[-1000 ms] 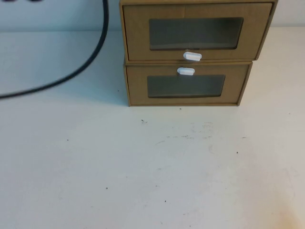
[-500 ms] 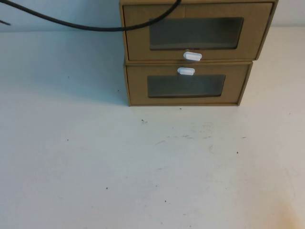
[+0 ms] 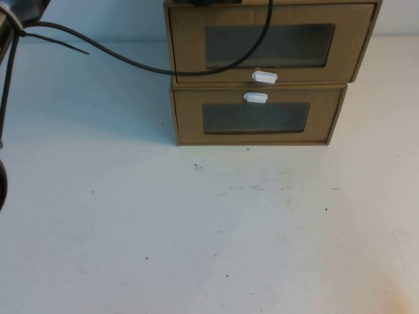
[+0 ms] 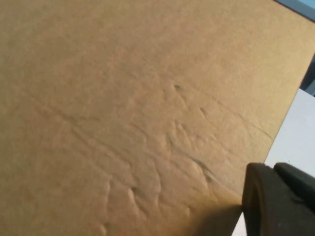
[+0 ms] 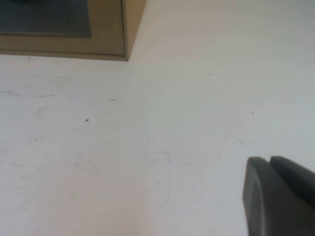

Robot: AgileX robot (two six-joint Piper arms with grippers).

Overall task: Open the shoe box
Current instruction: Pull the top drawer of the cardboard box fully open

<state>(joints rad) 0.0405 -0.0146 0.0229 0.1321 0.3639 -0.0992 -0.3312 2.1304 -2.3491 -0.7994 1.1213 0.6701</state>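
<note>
Left gripper (image 4: 273, 169): shut, over top box (image 3: 294, 46) (cardboard fills its view); right gripper (image 5: 269, 163): shut, empty, low over table (image 3: 196, 229) | advice: press stack steady; pull tab (image 3: 264, 76) straight, level

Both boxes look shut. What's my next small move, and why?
Probably ease the shut left gripper, now close over the upper box top, forward and down toward its white handle, opening its fingers. It and the lower box are closed, handles untouched; the right gripper hangs shut over bare table.
</note>
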